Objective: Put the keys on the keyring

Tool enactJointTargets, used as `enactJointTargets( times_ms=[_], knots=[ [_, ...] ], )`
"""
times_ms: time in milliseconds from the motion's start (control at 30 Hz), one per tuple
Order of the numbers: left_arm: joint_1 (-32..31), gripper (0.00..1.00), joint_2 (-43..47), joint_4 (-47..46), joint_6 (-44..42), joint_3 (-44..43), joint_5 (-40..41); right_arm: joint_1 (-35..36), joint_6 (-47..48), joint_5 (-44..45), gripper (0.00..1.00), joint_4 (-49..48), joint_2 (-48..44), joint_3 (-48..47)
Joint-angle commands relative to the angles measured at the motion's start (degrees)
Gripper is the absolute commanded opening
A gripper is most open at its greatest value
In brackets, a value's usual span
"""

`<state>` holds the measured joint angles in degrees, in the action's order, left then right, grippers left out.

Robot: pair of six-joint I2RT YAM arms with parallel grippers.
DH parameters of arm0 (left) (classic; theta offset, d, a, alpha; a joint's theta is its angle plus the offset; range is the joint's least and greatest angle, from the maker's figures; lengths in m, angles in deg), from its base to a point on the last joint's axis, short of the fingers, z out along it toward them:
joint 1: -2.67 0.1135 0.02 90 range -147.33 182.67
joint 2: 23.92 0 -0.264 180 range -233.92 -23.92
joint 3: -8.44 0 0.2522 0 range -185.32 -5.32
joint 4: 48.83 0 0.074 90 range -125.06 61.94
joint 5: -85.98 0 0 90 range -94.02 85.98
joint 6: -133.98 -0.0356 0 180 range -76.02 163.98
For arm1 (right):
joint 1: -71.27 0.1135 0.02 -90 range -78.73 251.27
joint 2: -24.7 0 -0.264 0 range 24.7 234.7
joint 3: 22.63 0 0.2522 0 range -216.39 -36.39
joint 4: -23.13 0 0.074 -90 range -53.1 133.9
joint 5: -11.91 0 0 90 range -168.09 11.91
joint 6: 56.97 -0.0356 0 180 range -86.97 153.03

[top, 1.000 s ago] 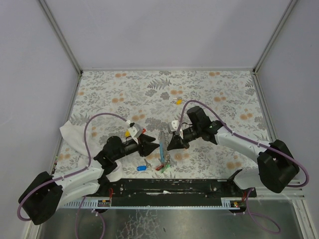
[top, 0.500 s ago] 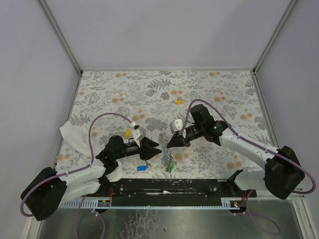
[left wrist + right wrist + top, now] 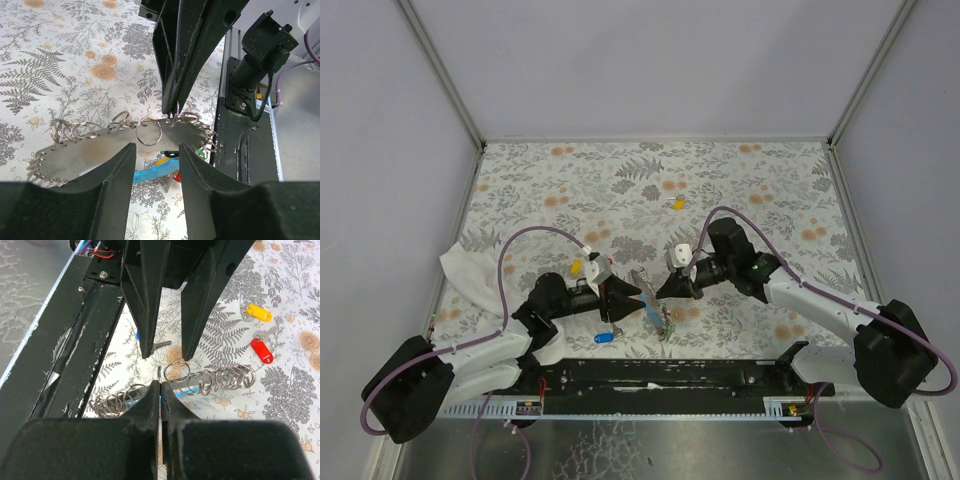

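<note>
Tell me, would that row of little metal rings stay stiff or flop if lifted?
Probably stiff: the keyring is a flat plate with rings along its edges, running straight either side of where the right pincer pinches it. Likely light too, since just those thin tips hold it. Its shiny bare wire may slip easily.

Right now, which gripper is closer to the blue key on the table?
Left. The left gripper hangs open just beyond the blue key; the right gripper, shut on the keyring, is farther to its right.
</note>
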<state>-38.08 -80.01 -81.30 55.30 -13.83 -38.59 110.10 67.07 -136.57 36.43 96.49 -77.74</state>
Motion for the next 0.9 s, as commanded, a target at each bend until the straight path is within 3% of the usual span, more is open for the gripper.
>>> enactJointTargets(
  times_ms=[0, 200, 367, 533, 667, 867],
  knots=[
    [0.23, 0.38, -0.18, -2.50, -0.61, -0.36, 1.76, -0.42, -5.06, 2.02, 0.00, -10.67, -3.16, 2.57],
    [0.22, 0.38, 0.67, -0.53, -0.99, -0.06, 6.39, -0.44, -15.90, 5.32, 0.00, -18.11, -4.34, 6.17],
    [0.19, 0.37, 1.68, 0.31, -1.12, 0.08, 8.98, -0.34, -10.47, 3.39, 0.00, -19.50, -5.86, 10.34],
    [0.20, 0.37, 2.47, 1.72, -1.38, 0.33, 12.00, -0.33, 0.84, 2.98, 0.00, -25.94, -6.25, 16.31],
    [0.21, 0.36, 2.51, 2.69, -1.47, 0.21, 14.30, -0.33, 10.74, 4.15, 0.00, -23.51, -6.05, 16.59],
    [0.23, 0.35, 2.01, 4.41, -1.31, -0.35, 17.18, -0.33, 16.21, 4.57, 0.00, -33.28, -6.78, 21.26]
  ],
)
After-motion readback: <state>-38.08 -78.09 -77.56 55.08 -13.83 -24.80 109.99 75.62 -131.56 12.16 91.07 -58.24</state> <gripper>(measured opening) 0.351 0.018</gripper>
